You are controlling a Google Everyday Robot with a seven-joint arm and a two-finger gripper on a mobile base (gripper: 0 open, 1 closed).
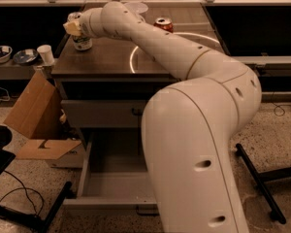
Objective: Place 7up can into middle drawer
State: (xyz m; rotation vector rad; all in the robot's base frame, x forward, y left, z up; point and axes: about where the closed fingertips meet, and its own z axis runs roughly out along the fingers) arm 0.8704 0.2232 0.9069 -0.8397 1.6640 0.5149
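Note:
The 7up can (82, 41), whitish with green markings, stands upright at the back left corner of the cabinet top (106, 57). My gripper (73, 27) is right at the can's top, with its yellowish tip on the can's left side. The arm reaches from lower right across the cabinet top and hides much of the cabinet front. The middle drawer (114, 178) is pulled out below; what shows of its grey inside is bare, and its right part is hidden behind my arm. The closed drawer front (99, 113) sits above it.
An orange-red soda can (163, 24) stands at the back of the cabinet top. An open cardboard box (36, 118) sits on the floor left of the cabinet. Two bowls (1, 52) and a white cup (45, 54) stand on a low shelf at left. Black stand legs (259, 178) lie at right.

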